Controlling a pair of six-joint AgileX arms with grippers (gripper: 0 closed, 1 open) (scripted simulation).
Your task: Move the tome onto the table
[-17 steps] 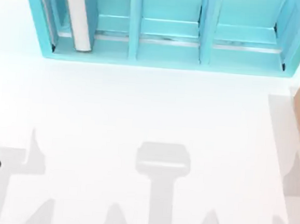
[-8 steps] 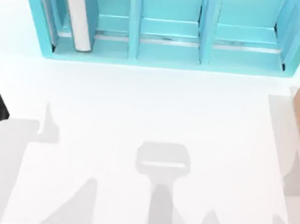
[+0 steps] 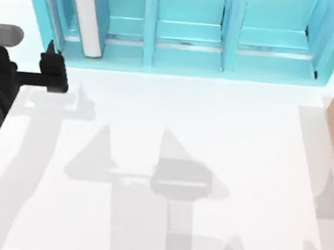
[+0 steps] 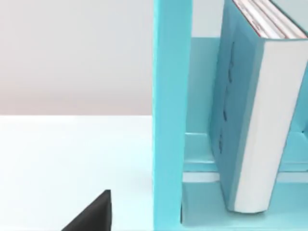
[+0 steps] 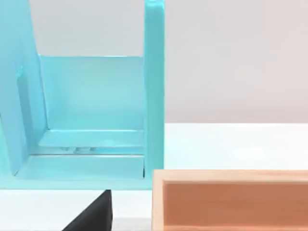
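Right now you are on the approach: your left gripper (image 3: 50,63) hovers just outside the shelf unit (image 3: 189,31), near the tome (image 3: 87,20) standing upright in its left-hand compartment, off the table (image 3: 212,134). Its finger spread I cannot tell. Next, probably reach in and clamp the book.

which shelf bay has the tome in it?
The leftmost bay of the shelf unit: the tome stands there, near the left gripper; the middle and right bays hold nothing.
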